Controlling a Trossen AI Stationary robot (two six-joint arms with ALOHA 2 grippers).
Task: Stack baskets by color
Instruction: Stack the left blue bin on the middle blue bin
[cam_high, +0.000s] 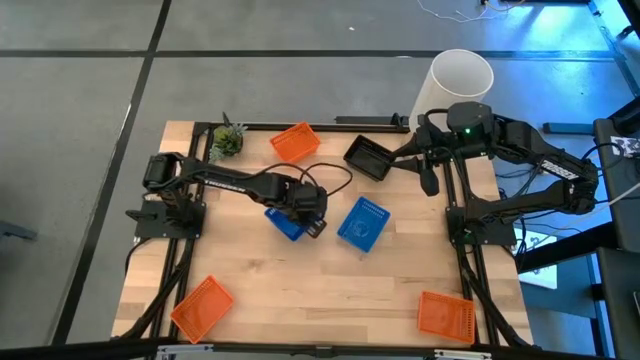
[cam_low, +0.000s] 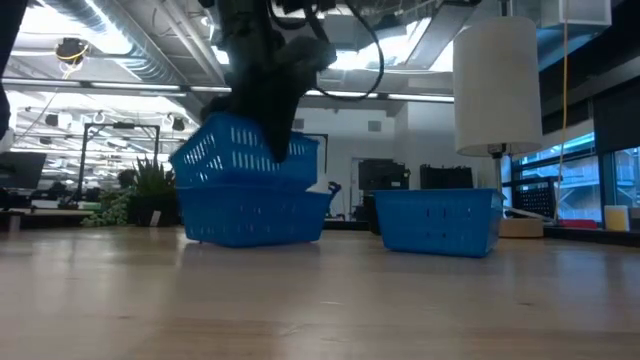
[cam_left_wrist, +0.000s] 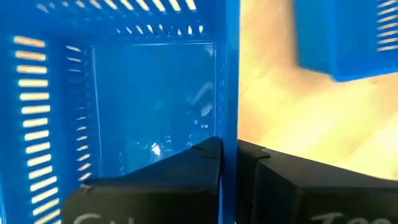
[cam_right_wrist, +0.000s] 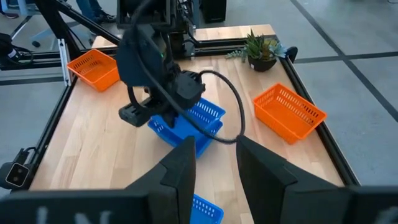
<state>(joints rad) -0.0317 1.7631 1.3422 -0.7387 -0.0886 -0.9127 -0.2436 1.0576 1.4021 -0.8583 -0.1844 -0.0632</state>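
My left gripper (cam_high: 303, 212) is at the table's middle, shut on a blue basket (cam_low: 240, 152). That basket sits tilted in a second blue basket (cam_low: 255, 215), which stands on the table. A third blue basket (cam_high: 362, 223) stands just to their right. An orange basket (cam_high: 295, 142) and a black basket (cam_high: 368, 157) stand at the far side. Two more orange baskets (cam_high: 202, 306) (cam_high: 445, 315) stand at the near corners. My right gripper (cam_right_wrist: 214, 168) hangs open and raised at the far right, holding nothing. My left gripper holds the upper blue basket by one side wall, at its rim (cam_left_wrist: 230, 112), with one finger inside (cam_left_wrist: 193, 165) and one outside (cam_left_wrist: 273, 174). The fingers slant steeply down from above. The basket is tilted, with one end raised (cam_low: 195, 150) and the other end down inside the lower blue basket.
A tall white cylinder (cam_high: 460, 75) stands at the far right corner beside the right arm. A small green plant (cam_high: 228, 140) sits at the far left. Black frame rails run along the table's left and right edges. Bare wood lies in the near middle (cam_high: 320, 290).
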